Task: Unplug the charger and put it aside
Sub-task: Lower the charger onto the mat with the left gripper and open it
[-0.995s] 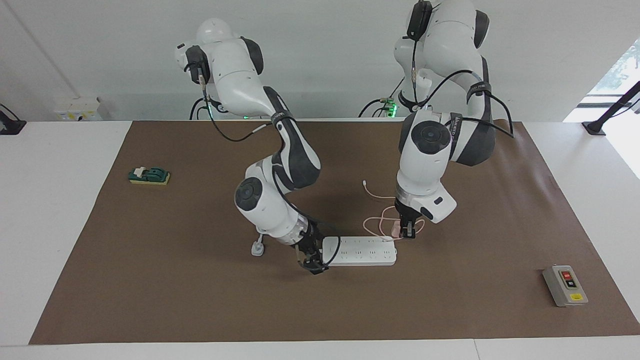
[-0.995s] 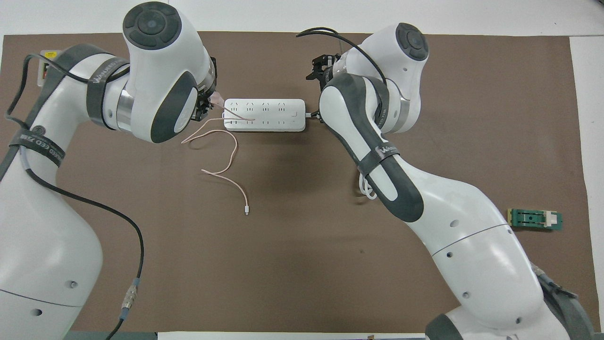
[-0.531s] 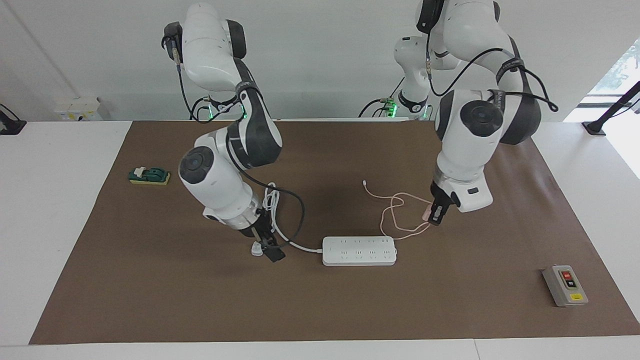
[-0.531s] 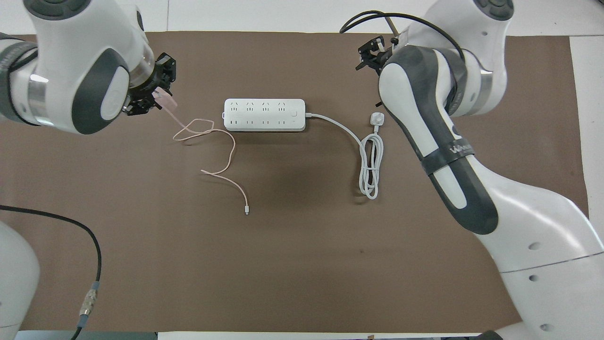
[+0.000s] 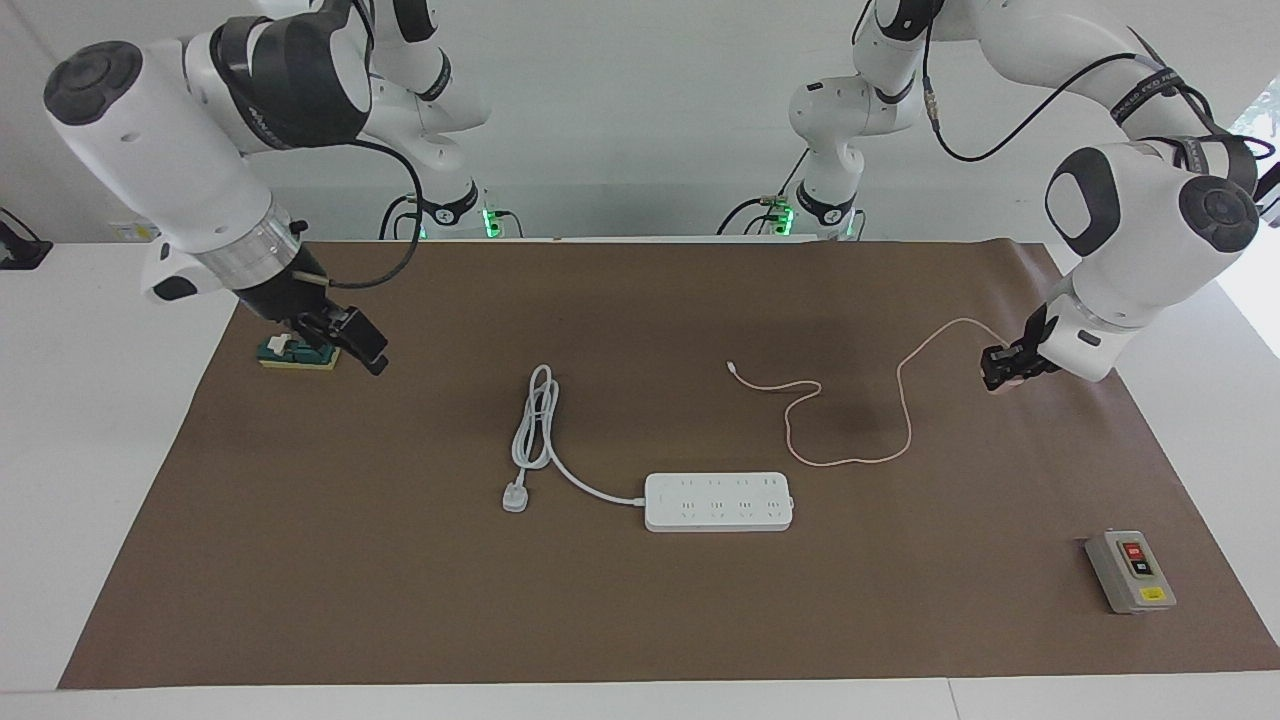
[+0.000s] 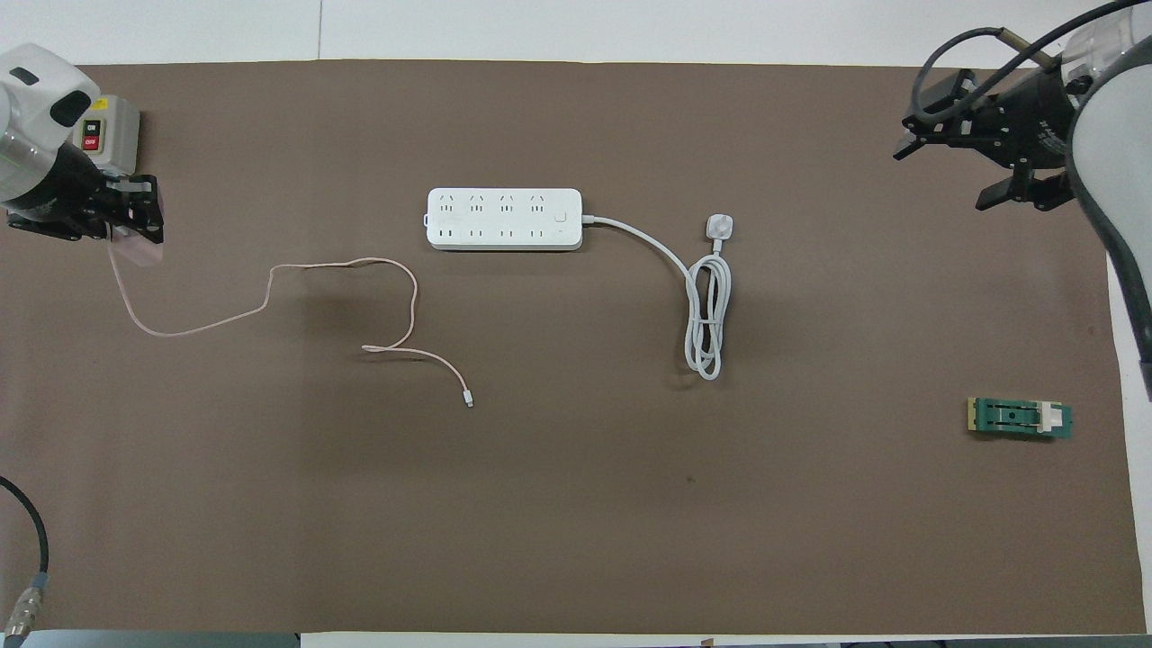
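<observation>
Legibly, switch box reads ON/OFF; left gripper clamps charger.

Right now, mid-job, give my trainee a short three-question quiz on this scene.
1. True or false: the charger is plugged into the power strip.
2. Which gripper holds the charger? A) left gripper B) right gripper
3. Fill in: the free tip of the pink cable lies ____ the robots than the power strip.

Key:
1. False. The charger is out of the strip, held up toward the left arm's end of the table.
2. A. The left gripper is shut on it; the right gripper hangs over the table, holding nothing.
3. Nearer to.
</observation>
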You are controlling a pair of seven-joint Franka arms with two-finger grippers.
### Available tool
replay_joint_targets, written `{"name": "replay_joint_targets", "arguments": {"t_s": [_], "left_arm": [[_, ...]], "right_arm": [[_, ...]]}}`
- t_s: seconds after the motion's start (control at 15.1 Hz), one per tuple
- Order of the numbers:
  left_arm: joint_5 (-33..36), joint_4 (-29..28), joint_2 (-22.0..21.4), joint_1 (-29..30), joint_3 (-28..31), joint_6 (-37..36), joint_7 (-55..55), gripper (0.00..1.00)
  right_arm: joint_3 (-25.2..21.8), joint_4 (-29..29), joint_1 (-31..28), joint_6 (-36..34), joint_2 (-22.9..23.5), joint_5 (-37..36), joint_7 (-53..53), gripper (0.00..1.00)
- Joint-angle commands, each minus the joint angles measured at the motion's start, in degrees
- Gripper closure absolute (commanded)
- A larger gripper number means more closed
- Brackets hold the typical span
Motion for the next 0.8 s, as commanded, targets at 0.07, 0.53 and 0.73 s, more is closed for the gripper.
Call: {"name": "replay_joint_targets", "arguments": {"t_s": [0.07,0.53,0.73], "left_arm": [[-3.4,-26.8,-13.0,3.3,-0.4,18.2,8.6,1.0],[-8.5,-33.3,-11.0,3.4,-0.4,31.0,8.8,0.1],[-8.4,-32.1,-10.6,5.8,0.0,30.0,10.6,0.0]], "right_arm": [[0.4,-2.5,-0.1,-1.8,-4.1,-4.3,-12.0,0.0],[-3.5,-13.9,1.6,-0.9,-13.7,-6.2,-24.8,0.0],[2.3,-21.1,-4.6,5.0,-15.9,-7.2,-30.6,0.0]]}}
